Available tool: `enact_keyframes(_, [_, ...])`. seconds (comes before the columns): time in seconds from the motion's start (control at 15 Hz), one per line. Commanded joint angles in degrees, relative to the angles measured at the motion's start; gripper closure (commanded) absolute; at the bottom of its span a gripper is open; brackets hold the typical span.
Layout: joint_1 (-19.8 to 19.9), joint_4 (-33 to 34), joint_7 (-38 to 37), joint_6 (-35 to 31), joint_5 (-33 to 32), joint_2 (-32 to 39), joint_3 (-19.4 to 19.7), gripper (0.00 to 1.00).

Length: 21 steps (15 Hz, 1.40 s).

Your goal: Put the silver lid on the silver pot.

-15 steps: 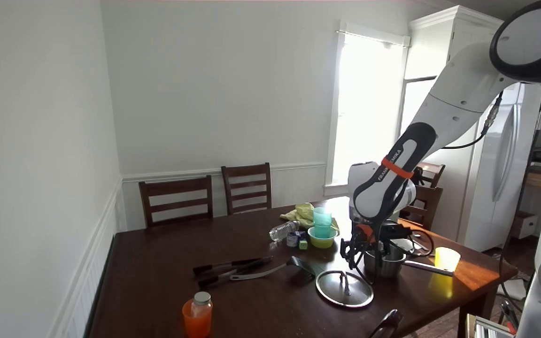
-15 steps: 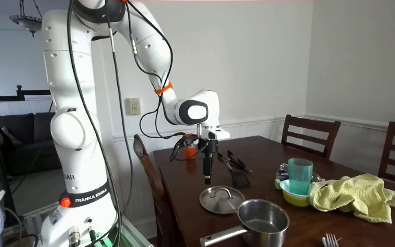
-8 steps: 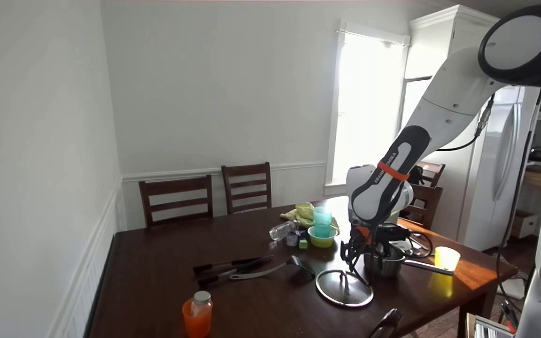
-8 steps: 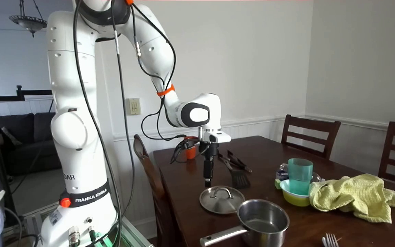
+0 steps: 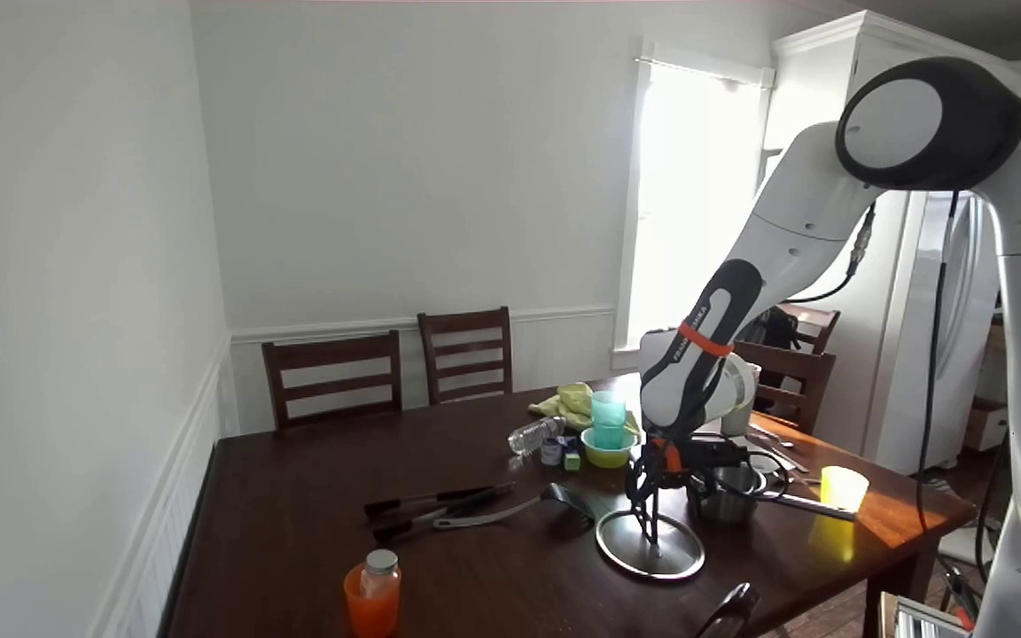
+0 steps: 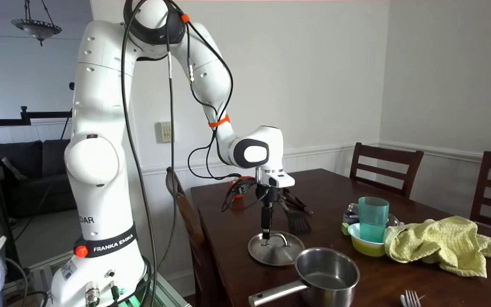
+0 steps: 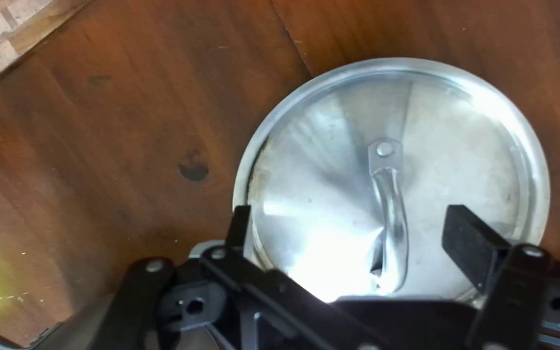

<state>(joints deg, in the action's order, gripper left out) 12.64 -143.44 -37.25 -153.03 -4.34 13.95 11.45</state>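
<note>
Quite near the lid [image 6: 277, 252], spatula [image 6: 298, 222] and pot [image 6: 328, 277].

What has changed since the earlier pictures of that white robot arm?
In an exterior view, the white arm has moved right and down, bringing its black two-fingered gripper closer to the round silver metal lid. The wrist view shows its fingers open, with the lid's curved metal handle between them; nothing is held yet. The lid and the shiny silver cylindrical pot stayed where they were.
</note>
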Motion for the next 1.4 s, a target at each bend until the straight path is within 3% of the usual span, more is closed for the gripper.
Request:
enact_keyframes(0.0, [-0.9,4.3,4.2,-1.1,6.7,5.2,0.3,0.00])
enact_keyframes(0.4, [-1.1,9.2,7.9,-0.1,12.8,10.3,0.0,0.02])
enact_keyframes(0.53, [-0.9,10.3,9.2,0.8,14.8,11.2,-0.3,0.27])
enact_keyframes(1.13, [-1.5,11.8,11.1,2.3,16.6,11.8,0.3,0.88])
enact_keyframes(1.33, [-1.2,11.7,11.4,3.4,16.7,11.1,0.4,1.00])
